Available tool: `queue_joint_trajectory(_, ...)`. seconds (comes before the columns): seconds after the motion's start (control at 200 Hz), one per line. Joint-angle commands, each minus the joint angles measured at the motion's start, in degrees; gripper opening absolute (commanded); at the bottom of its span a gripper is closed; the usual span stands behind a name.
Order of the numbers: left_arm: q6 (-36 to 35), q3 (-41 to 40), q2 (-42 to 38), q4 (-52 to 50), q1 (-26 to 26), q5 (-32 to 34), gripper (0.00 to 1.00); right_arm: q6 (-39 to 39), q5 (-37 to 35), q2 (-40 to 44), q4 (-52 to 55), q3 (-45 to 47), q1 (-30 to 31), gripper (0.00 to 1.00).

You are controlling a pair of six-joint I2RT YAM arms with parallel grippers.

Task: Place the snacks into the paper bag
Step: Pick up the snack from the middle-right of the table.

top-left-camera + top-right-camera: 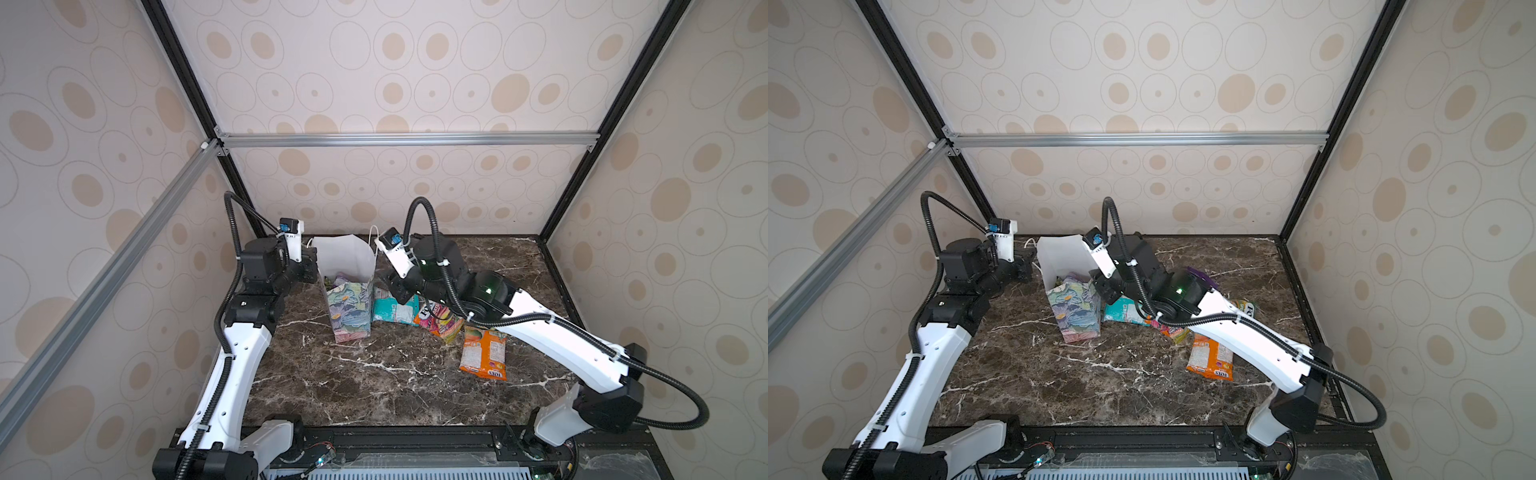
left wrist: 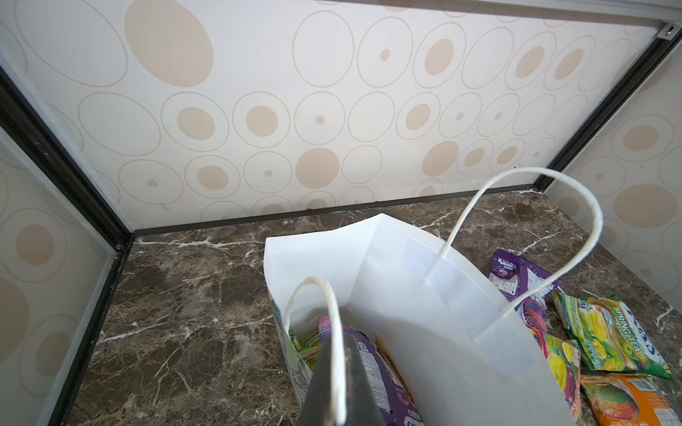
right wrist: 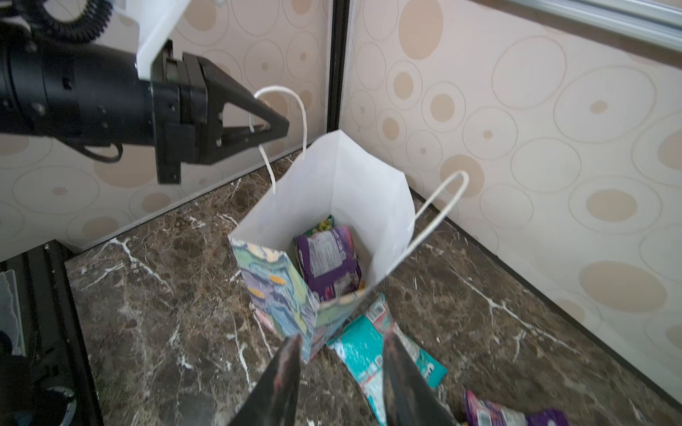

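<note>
Beside the paper bag (image 3: 339,184), the left gripper (image 3: 275,127) pinches its handle (image 3: 303,121); the right gripper (image 3: 343,335) gapes empty.

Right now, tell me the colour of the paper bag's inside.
Plain white; the paper bag shows it best in the left wrist view.

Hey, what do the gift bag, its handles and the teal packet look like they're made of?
The gift bag looks like matte paper: sharp creases, plain white inside. Its handles seem twisted paper cord; strands show. The teal packet is probably glossy plastic film: it crinkles and catches light.
</note>
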State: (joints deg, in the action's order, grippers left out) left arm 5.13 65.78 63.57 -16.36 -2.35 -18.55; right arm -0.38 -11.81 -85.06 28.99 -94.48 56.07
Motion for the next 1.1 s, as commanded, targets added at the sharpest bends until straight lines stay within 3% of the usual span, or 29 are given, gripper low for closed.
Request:
queue_joint_trajectory(0.0,-1.1,1.2,0.2,0.3,0.1,-0.5,0.0,5.1,-5.9,6.1,3.0,7.8,-2.3,0.39)
queue_joint_trajectory(0.16,-1.0,1.4,0.2,0.3,0.2,-1.0,0.0,12.2,-6.7,14.3,9.7,18.9,-7.1,0.39)
queue_joint_trajectory(0.27,-1.1,1.4,0.2,0.3,0.2,-0.8,0.0,14.7,-8.6,16.5,17.9,21.2,-8.0,0.38)
queue_joint_trajectory(0.39,-1.0,1.3,0.2,0.3,0.2,-0.6,0.0,18.3,-8.4,15.3,27.1,20.2,-8.0,0.38)
queue_joint_trajectory(0.745,-1.0,1.4,0.6,0.1,0.2,-0.7,0.0,23.4,-8.0,9.6,40.7,22.9,-8.0,0.38)
queue_joint_trajectory(1.095,-0.9,1.4,0.6,0.2,0.2,-1.0,0.0,25.1,-7.1,-1.2,39.3,27.3,-5.2,0.38)
